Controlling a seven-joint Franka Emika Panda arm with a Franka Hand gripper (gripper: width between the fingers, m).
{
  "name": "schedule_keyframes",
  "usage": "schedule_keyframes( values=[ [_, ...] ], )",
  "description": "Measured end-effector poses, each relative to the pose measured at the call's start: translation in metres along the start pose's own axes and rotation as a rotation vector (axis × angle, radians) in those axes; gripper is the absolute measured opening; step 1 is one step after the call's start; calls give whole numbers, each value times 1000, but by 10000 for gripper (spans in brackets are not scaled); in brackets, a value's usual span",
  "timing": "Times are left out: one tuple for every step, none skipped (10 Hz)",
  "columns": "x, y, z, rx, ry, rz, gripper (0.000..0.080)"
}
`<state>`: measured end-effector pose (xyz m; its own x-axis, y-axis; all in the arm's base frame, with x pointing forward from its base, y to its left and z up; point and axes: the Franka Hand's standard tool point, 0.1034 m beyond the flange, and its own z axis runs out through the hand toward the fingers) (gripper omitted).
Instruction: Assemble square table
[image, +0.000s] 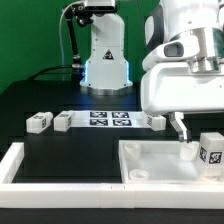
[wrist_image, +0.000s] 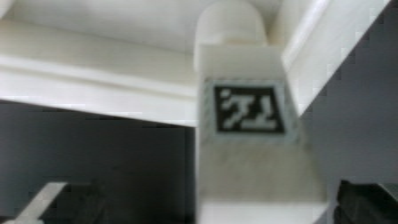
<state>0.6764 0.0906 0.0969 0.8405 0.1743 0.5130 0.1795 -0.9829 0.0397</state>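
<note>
White square panel (image: 160, 165) nearest; gripper (image: 186, 138) open above leg block (image: 211, 150).

White, rounded arm (image: 185, 50) casing; grey band at the joint; dark-tipped grey fingers (image: 183, 127) below the blocky white wrist; behind the arm, a white base (image: 105, 60) trailing black cables.

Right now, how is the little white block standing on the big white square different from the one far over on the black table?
The leg on the panel stands upright on the square panel; the far leg lies on its side on the black table. The leg on the panel sits right by the open claw; the far leg lies beside another block at the exterior view's left. Both are small white blocks with black-and-white tags.
</note>
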Motion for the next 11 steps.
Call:
schedule_keyframes(
  values=[
    [-5, 2, 4, 2, -27, 6, 648],
    [-12, -3, 9, 23, -140, 13, 648],
    [-6, -6, 10, 32, -178, 28, 648],
    [-10, -15, 12, 47, -268, 55, 648],
    [-7, -21, 11, 62, -338, 59, 648],
    [-6, -22, 11, 69, -383, 57, 648],
    [-11, -20, 11, 76, -472, 58, 648],
    [-7, -15, 12, 71, -467, 39, 648],
    [-8, -10, 12, 65, -465, 32, 648],
    [-8, -3, 12, 60, -467, 35, 648],
    [-9, -3, 13, 59, -468, 42, 648]
  ],
)
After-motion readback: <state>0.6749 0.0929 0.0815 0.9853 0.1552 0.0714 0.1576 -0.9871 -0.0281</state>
